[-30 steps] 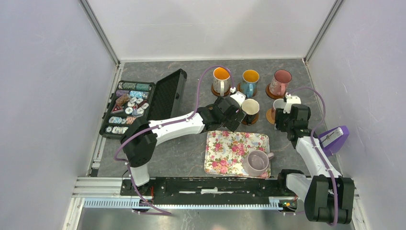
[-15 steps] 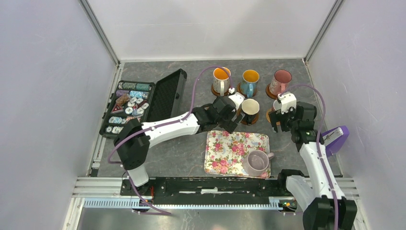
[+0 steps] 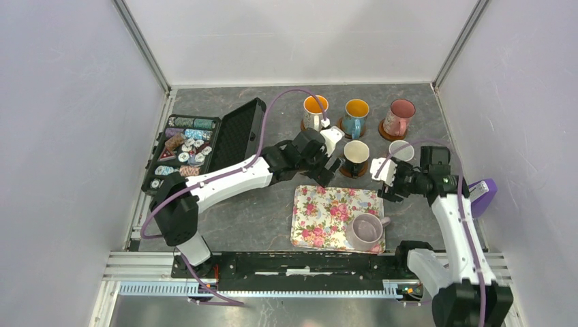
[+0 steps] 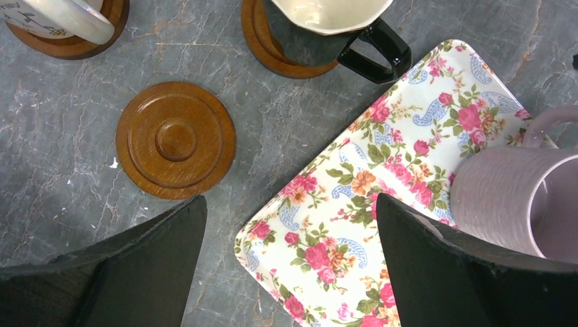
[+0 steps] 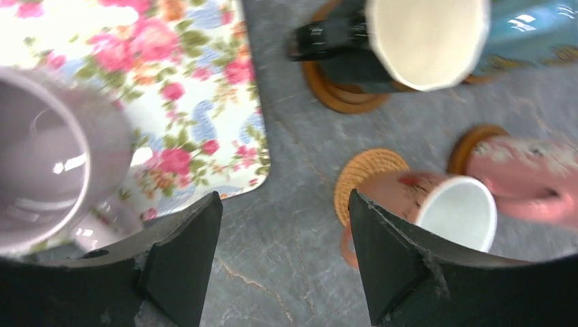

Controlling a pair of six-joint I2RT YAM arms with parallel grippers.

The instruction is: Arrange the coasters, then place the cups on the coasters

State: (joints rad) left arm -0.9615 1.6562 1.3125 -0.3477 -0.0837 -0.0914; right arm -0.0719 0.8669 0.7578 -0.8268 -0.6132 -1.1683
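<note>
Fetching the lilac cup [image 3: 367, 230] off the tray [image 3: 320, 204] looks next: left gripper [image 4: 290, 211] and right gripper [image 5: 285, 201] both gape empty, so pinch its wall clear of the handle, seemingly rightward, and centre it on the bare coaster [image 4: 176, 139].

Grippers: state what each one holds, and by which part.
Nothing is held: the left gripper and the right gripper are both open and empty.

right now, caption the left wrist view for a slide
Open left gripper near a bare brown coaster beside the floral tray
</note>
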